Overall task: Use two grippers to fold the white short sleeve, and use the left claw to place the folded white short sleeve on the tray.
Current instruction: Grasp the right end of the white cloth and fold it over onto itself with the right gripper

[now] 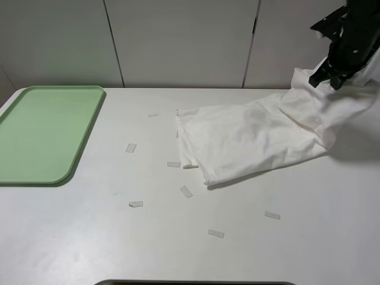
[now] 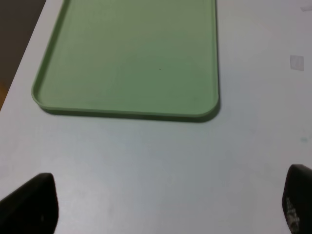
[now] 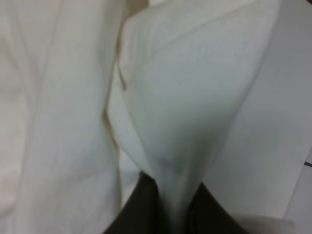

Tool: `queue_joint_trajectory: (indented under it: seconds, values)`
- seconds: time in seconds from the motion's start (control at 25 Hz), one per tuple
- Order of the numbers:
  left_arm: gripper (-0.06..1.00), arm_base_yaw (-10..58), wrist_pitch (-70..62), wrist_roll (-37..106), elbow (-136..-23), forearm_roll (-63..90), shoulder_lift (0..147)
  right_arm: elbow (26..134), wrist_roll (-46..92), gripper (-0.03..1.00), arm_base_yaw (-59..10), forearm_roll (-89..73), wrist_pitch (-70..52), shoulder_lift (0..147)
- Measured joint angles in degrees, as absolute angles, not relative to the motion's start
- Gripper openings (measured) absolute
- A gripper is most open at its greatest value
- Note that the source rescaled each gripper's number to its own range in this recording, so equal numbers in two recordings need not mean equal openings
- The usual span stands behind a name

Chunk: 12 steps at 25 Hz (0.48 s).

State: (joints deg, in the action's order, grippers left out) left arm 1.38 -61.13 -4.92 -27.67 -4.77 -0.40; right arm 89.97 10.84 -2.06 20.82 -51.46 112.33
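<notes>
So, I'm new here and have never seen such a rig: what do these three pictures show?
This is a robot with two arms. The wide picture comes from a camera high above the table; the other two come from cameras on the arms' wrists. On the table lie a green tray, a white shirt and paper scraps. The right end effector is shut on a fold of the shirt, holding it up off the table. The left end effector is open and empty, near the tray.
</notes>
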Motion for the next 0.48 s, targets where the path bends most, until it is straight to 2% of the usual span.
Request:
queue_joint_trajectory:
  seconds: [0.16,0.48]
  values:
    - [0.90,1.38,-61.13,-4.92,-27.67,-4.77,-0.40,89.91,0.46,0.09,-7.62,29.70,-52.33,116.00]
    - [0.90,1.38,-61.13,-4.92,-27.67,-4.77,-0.40,89.59,-2.63,0.09,-12.50,31.01,-54.68,117.87]
